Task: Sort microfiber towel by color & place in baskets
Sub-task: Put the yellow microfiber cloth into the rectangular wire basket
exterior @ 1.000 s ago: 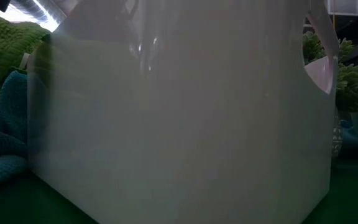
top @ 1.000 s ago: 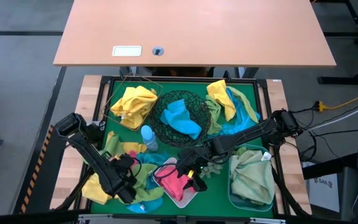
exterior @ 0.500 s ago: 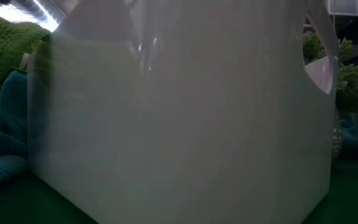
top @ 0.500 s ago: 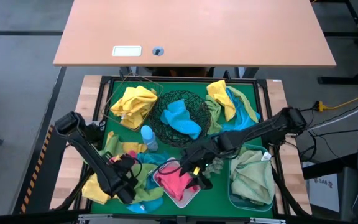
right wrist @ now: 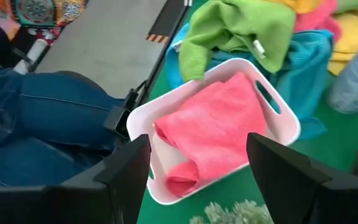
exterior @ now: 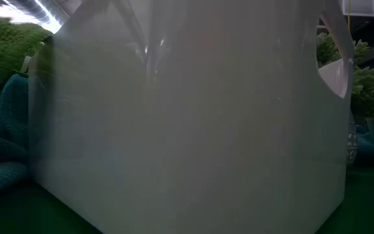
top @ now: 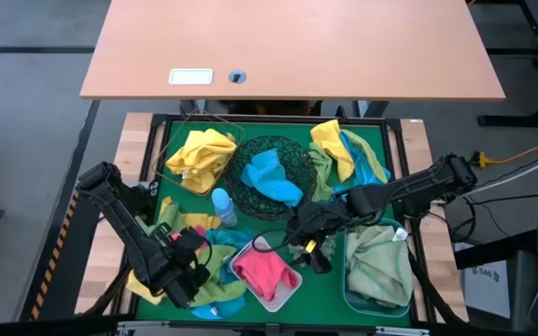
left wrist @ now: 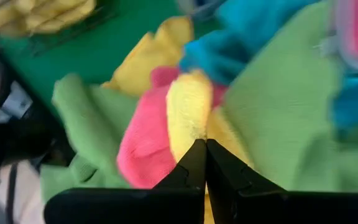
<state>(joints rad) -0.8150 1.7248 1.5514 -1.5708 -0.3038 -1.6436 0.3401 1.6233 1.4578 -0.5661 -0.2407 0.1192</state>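
Observation:
The white tub (top: 267,276) holds a pink towel (right wrist: 213,134). My right gripper (right wrist: 197,163) hovers open to the right of the tub, touching nothing; it shows in the high view too (top: 311,247). My left gripper (left wrist: 204,155) is shut in the towel pile (top: 190,266) at the table's near left, where green, pink, yellow and blue cloths lie heaped. A blue towel (top: 274,177) lies in the black mesh bowl (top: 299,154). Green towels (top: 378,261) fill the blue tub (top: 351,297). Yellow towels (top: 199,154) sit in the wire basket. My left gripper pinches a raised fold of a yellow towel (left wrist: 188,118) between its two fingertips. The fingers come at it from above, slanting down into the pile. The rest of the towel still lies on the pink and green cloths around it.
A mixed heap of yellow, green and blue towels (top: 344,154) lies at the far right. A small blue bottle (top: 222,207) stands by the bowl. The spiky plant (top: 323,250) sits beside the white tub (exterior: 187,130). A person in jeans (right wrist: 30,124) is at the near edge.
My right gripper has drawn back from over the white tub toward the table's right and far side, and the pink towel now lies spread in the tub, uncovered. My left arm has risen slightly.

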